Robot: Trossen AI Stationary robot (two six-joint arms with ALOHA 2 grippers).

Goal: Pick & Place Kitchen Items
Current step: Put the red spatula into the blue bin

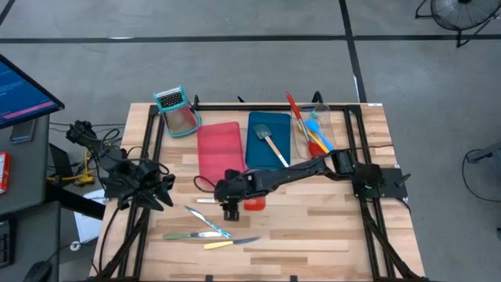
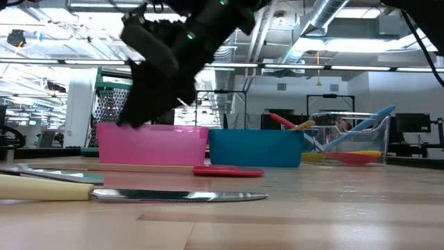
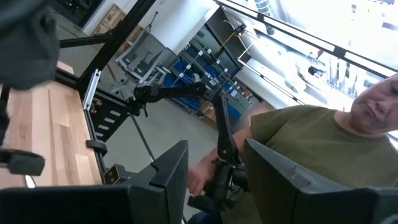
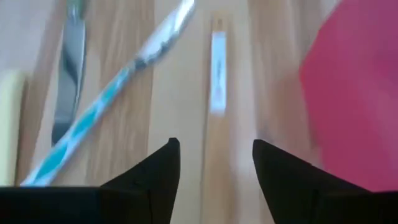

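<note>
A red spatula lies flat on the table, its head (image 1: 254, 204) (image 2: 227, 171) toward the right and its wooden handle (image 1: 205, 201) (image 4: 216, 81) pointing left. My right gripper (image 1: 231, 210) (image 4: 214, 155) (image 2: 139, 118) is open above the handle, one finger on either side, clear of the table. Three slim knives lie near it: teal-handled (image 1: 210, 225) (image 4: 93, 118), green-handled (image 1: 184, 235) and yellow-handled (image 1: 223, 244) (image 2: 41, 186). A grey spatula (image 1: 270, 141) lies in the blue tray (image 1: 257, 153). The spoons (image 1: 309, 129) lie in the clear tray. My left gripper (image 1: 156, 188) (image 3: 214, 186) is open at the table's left edge.
The pink tray (image 1: 218, 149) (image 4: 348, 93) lies just beyond my right gripper, with the blue tray and the clear tray (image 1: 333, 129) to its right. A teal-framed grater (image 1: 178, 110) stands at the far left. A person (image 3: 323, 149) shows beyond the table.
</note>
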